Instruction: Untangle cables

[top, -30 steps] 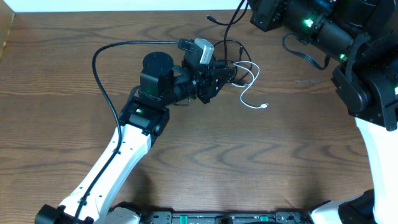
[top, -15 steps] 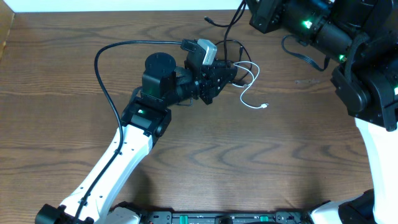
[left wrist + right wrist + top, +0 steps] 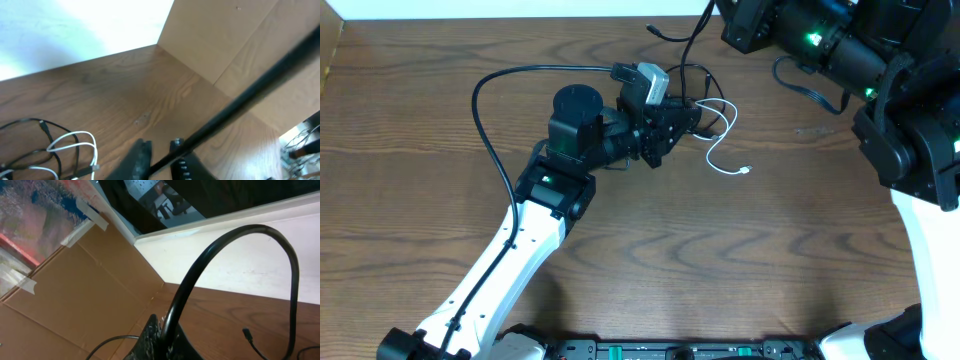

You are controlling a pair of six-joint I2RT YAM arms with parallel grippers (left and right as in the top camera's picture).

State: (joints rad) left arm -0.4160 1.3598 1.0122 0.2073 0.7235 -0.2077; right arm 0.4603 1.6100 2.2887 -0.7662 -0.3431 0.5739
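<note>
Cables: a loose bundle (image 3: 708, 105) of looped black and white cords lies on the tabletop (image 3: 420, 120), just beside the tips of the left claw (image 3: 692, 113).
White cable: its loops (image 3: 94, 150) sit in the bundle. The free tail runs slantwise away from the left claw toward the robot side, and its plug end (image 3: 747, 170) points right.
Black cable: one cord leaves the bundle and rises toward the far edge, its long axis nearly straight away from the left claw. A small plug end (image 3: 655, 29) lies near that edge.
Left claw state: in the wrist view the fingers (image 3: 142, 159) stand close together with a narrow gap. A blurred dark cord crosses them, and I cannot tell if it is pinched.
Right claw state: only a dark part (image 3: 159, 341) shows at the bottom of its wrist view, but it is shut.
Edges: a cardboard wall (image 3: 240, 45) borders the tabletop beyond the left claw.
Open room: bare wood spreads right of the left claw, around the white tail, and on the near side. The right arm (image 3: 840, 50) hangs over the far right corner.
</note>
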